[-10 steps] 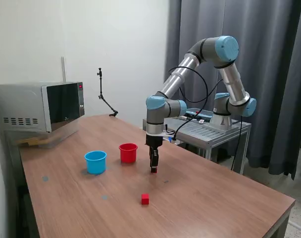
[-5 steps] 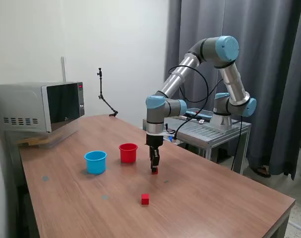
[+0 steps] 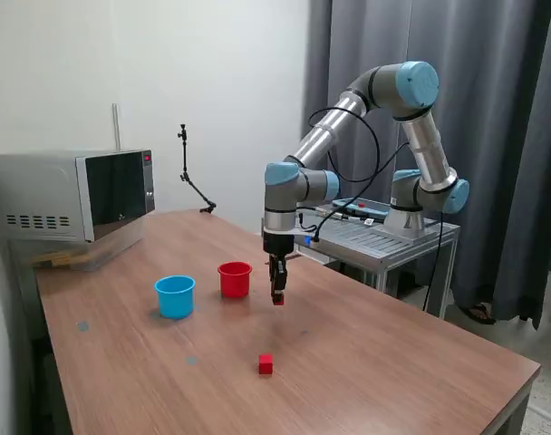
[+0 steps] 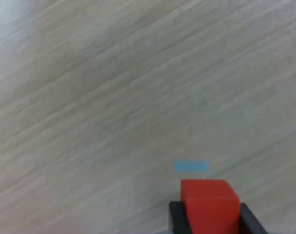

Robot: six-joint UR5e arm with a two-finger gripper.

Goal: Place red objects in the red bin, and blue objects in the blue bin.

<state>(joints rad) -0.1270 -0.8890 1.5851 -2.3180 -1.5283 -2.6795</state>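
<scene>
Now my gripper (image 3: 277, 296) is closed on one red cube (image 4: 209, 204), which I see in the wrist view pinched between the two dark fingers (image 4: 176, 217), with only the wood grain and a small pale blue mark (image 4: 191, 166) under it. In the exterior view the cube (image 3: 278, 300) hangs above the tabletop (image 3: 393, 362), not touching it, near the middle of the board. So I judge that the step in hand is the carry of this cube to its cup.

The second red cube (image 3: 265, 364) lies on the tabletop, closer to the near edge, well apart from me. The red bin (image 3: 235, 279) stands just beside my gripper, toward the exterior view's left, and the blue bin (image 3: 175, 296) is a little beyond it on the same side. I see no blue cubes.

I think the next move asks me to go sideways until the cube is over the red bin's mouth, high enough to pass its rim, and only then to release.
</scene>
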